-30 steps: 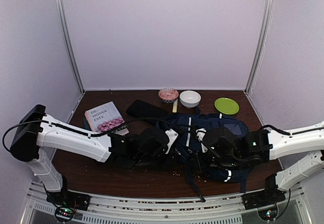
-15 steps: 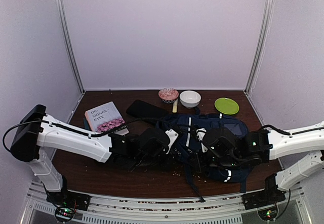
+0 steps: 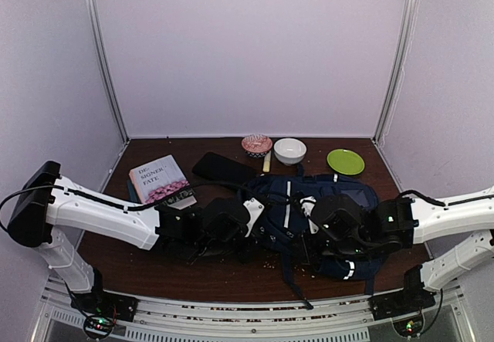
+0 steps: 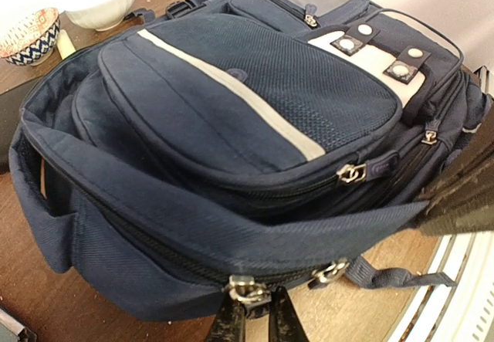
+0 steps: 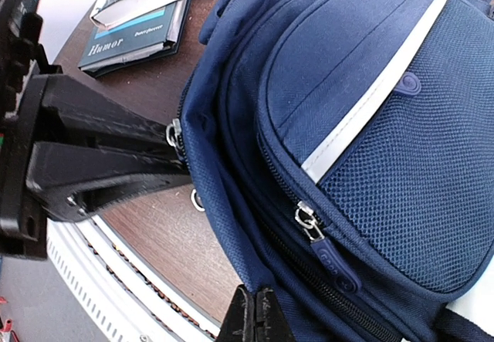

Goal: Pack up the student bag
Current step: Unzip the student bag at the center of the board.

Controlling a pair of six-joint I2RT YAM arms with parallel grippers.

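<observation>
The student bag, navy with white stripes, lies flat on the table's right half. In the left wrist view, the bag fills the frame. My left gripper is at its near edge, shut on a metal zipper pull of the main compartment. A second slider sits just to its right. My right gripper is shut, pinching a fold of the bag's outer fabric. From above, the left gripper and right gripper face each other across the bag's front edge.
Books lie at the left rear beside a black case. A patterned bowl, white bowl and green plate line the back. Bag straps trail toward the front rail.
My left jaws have closed down onto the zipper pull, and the left arm has drawn slightly left and nearer. The right arm has stayed where it was.
</observation>
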